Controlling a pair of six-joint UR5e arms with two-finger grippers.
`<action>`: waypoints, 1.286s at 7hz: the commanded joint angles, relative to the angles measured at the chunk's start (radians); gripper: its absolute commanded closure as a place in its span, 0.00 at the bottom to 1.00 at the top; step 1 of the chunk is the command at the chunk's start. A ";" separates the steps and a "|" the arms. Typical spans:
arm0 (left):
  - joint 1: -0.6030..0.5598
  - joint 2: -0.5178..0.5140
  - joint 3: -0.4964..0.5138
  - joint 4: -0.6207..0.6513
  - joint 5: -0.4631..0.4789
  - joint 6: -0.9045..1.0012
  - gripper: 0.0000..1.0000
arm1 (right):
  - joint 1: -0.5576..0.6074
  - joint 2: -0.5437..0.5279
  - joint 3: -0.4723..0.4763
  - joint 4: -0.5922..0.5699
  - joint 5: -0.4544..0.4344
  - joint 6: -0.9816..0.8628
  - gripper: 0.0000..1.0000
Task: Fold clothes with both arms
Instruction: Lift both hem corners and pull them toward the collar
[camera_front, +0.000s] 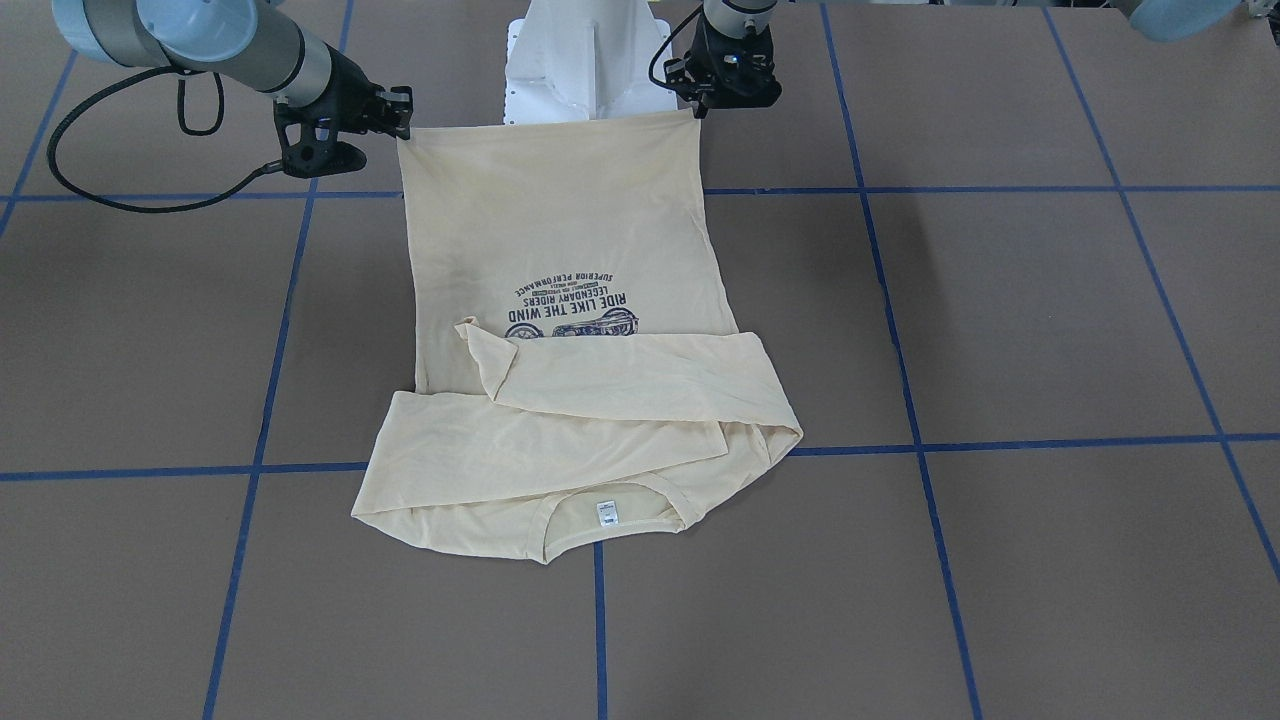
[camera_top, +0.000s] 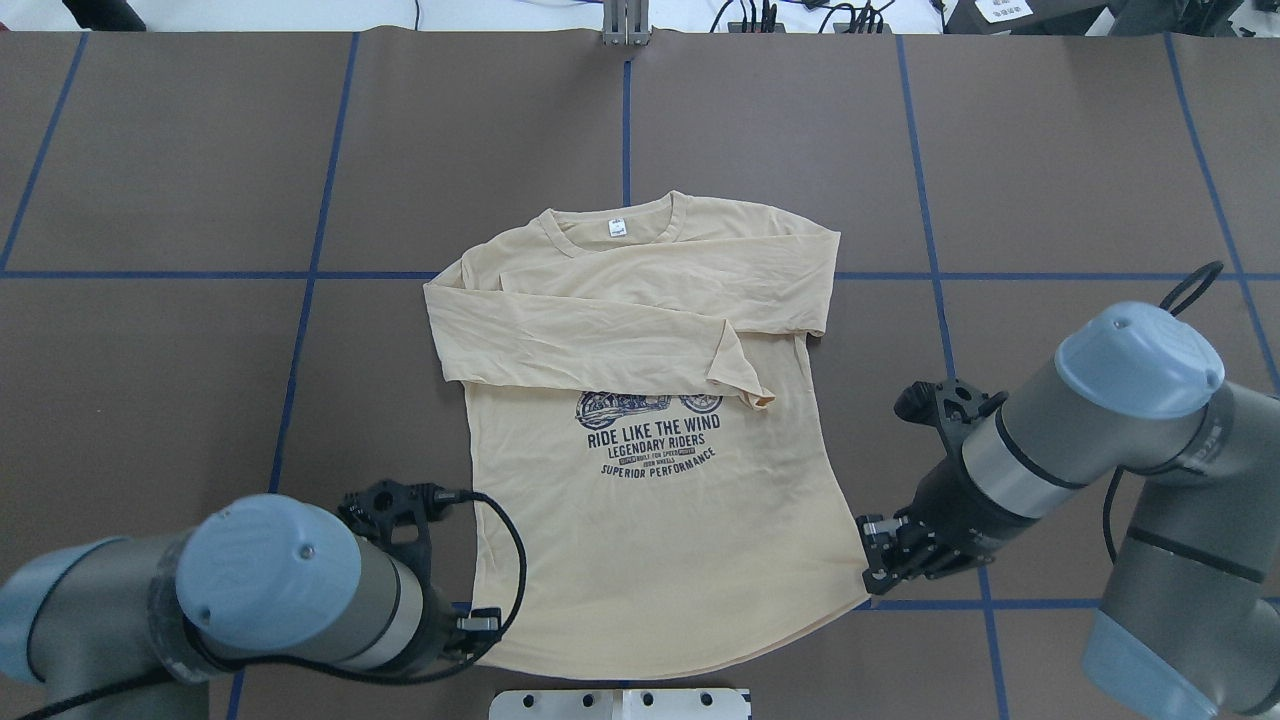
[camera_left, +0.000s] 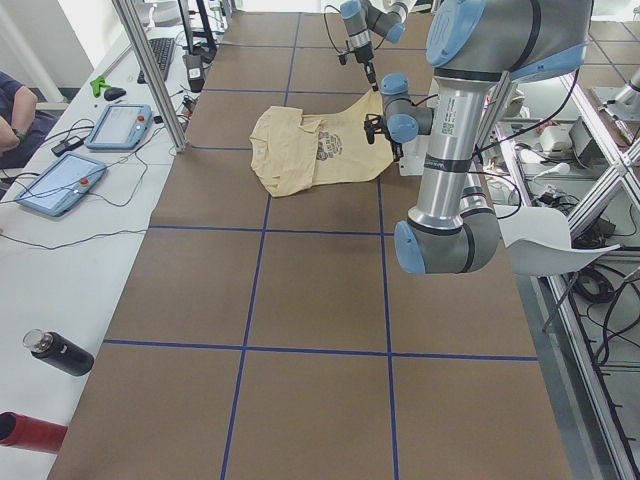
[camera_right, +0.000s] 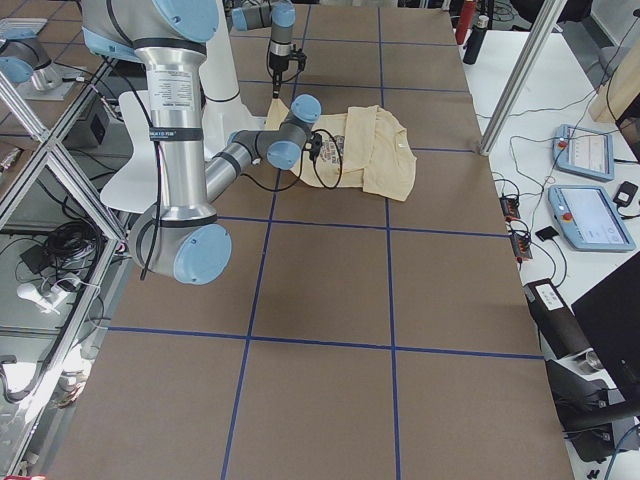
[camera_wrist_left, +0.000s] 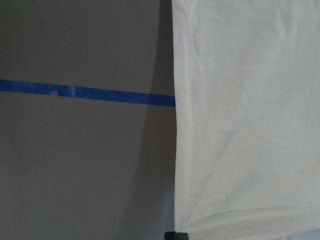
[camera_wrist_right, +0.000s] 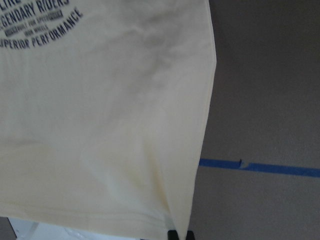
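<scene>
The cream-yellow T-shirt (camera_top: 650, 500) lies print side up on the brown table, with both sleeves folded across the chest and the white neck label (camera_top: 617, 228) at the far end. My left gripper (camera_top: 482, 632) is shut on the hem corner nearest the base; it is on the right in the front-facing view (camera_front: 700, 108). My right gripper (camera_top: 872, 578) is shut on the other hem corner (camera_front: 400, 128). The hem (camera_front: 550, 125) hangs raised and taut between them. Both wrist views show the shirt (camera_wrist_left: 250, 125) (camera_wrist_right: 100, 125) hanging close below the fingertips.
The white pedestal base (camera_front: 570, 60) stands just behind the raised hem. Blue tape lines (camera_top: 150, 272) grid the table. A side bench holds tablets (camera_left: 120, 125) and bottles (camera_left: 60, 352), and a person's arm (camera_left: 15, 110) rests at its edge.
</scene>
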 joint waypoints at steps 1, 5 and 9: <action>-0.217 -0.031 -0.001 0.002 -0.077 0.130 1.00 | 0.162 0.102 -0.061 0.001 0.013 -0.040 1.00; -0.528 -0.112 0.086 0.007 -0.213 0.311 1.00 | 0.388 0.295 -0.276 -0.001 0.034 -0.060 1.00; -0.574 -0.213 0.454 -0.184 -0.207 0.358 1.00 | 0.404 0.536 -0.620 0.003 -0.040 -0.099 1.00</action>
